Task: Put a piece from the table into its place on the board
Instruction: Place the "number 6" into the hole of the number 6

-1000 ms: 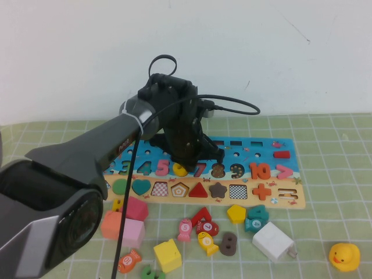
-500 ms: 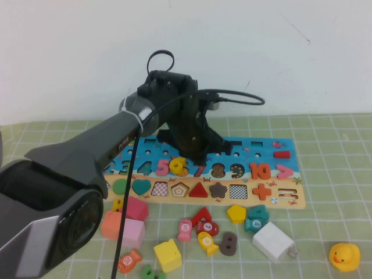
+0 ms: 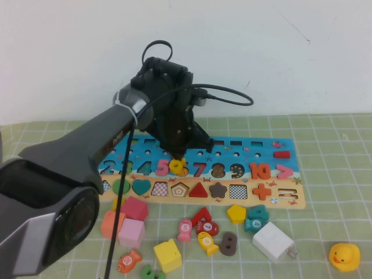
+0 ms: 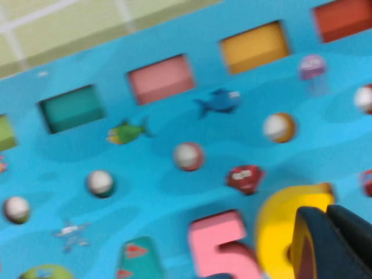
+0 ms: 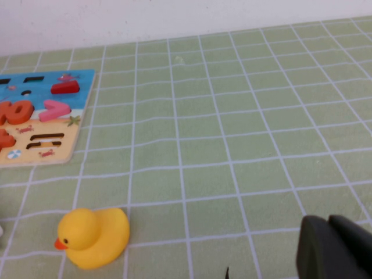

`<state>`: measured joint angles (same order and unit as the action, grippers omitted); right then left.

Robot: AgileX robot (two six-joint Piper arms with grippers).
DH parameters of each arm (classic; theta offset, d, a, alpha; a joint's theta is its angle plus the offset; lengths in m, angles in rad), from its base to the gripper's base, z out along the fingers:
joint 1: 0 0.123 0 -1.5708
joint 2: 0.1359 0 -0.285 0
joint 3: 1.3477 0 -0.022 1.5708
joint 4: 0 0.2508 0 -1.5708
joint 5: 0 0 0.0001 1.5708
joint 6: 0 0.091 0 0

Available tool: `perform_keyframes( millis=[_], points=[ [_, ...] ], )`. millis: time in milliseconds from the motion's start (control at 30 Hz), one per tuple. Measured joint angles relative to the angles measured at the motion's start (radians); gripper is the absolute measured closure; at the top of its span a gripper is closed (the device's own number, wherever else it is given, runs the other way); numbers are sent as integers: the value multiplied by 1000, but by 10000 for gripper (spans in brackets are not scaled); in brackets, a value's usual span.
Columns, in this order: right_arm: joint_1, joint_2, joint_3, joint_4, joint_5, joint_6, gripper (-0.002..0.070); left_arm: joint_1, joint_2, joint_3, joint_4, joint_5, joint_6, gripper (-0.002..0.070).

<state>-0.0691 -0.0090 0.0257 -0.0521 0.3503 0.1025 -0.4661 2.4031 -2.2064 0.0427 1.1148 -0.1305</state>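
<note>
Since a second ago, left gripper (image 3: 176,154) risen off the board (image 3: 273,200), jaws shut, empty; yellow 6 (image 3: 179,167) between 5 and 7, apparently proud: could snag. Left wrist: 6 (image 4: 278,232) beside pink 5 (image 4: 224,241). Right wrist: right gripper (image 5: 337,247) parked over the table (image 5: 232,116), jaws unclear.

One puzzle board (image 3: 273,200) lies on the desk (image 3: 337,174). Its blue band carries ten numeral places, with one yellow 6 (image 3: 179,167) among them. Loose on the cloth are one rubber duck (image 3: 344,256), one white charger (image 3: 273,242), one yellow cube (image 3: 168,255), one yellow pentagon block (image 3: 236,213), two pink blocks (image 3: 132,232) and five fish-shaped pieces (image 3: 185,229).
</note>
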Motion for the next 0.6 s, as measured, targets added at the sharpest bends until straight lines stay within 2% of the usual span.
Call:
perform_keyframes(
  millis=[233,300,367,533,600],
  points=[
    [0,0,0,0,0,0,678,31,0,0,10,21,18,674],
    [0,0,0,0,0,0,678,39,0,0,9,39,39,652],
    [0,0,0,0,0,0,678,46,0,0,-5,57,71,585],
    [0,0,0,0,0,0,678,60,0,0,-103,78,163,336],
    [0,0,0,0,0,0,678,62,0,0,-134,80,209,284]
  ],
)
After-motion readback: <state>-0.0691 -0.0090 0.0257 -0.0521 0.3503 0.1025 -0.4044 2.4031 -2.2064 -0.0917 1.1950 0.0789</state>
